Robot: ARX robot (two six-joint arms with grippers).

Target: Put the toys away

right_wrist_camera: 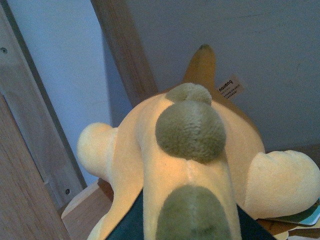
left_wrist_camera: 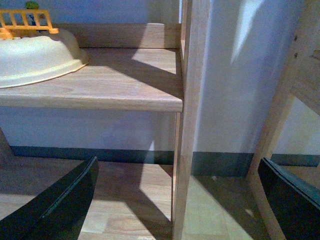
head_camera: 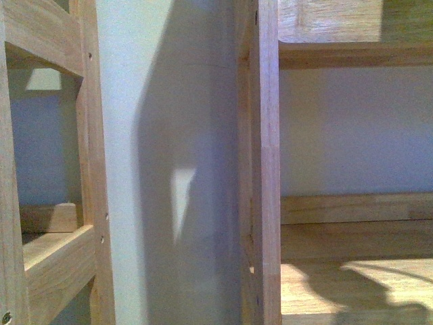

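Observation:
The right wrist view is filled by the plush toy (right_wrist_camera: 185,165), orange-yellow with olive-brown round patches down its back, two pale stubby limbs and a white sewn label. My right gripper (right_wrist_camera: 182,232) is shut on it, its dark fingers showing at both sides of the toy's body. The toy hangs close to a wooden shelf frame and a pale wall. My left gripper (left_wrist_camera: 180,200) is open; its two black fingers (left_wrist_camera: 60,205) stand wide apart with a wooden upright post (left_wrist_camera: 187,125) between them and nothing held. Neither gripper nor the toy shows in the front view.
Wooden shelf units stand close ahead, with an upright (head_camera: 267,169) and shelf boards (head_camera: 352,284). A cream-coloured basin (left_wrist_camera: 35,57) and an orange toy fence (left_wrist_camera: 27,20) sit on a shelf board (left_wrist_camera: 100,87). Wooden floor and grey-green skirting lie below. Flat papers (right_wrist_camera: 300,220) lie under the toy.

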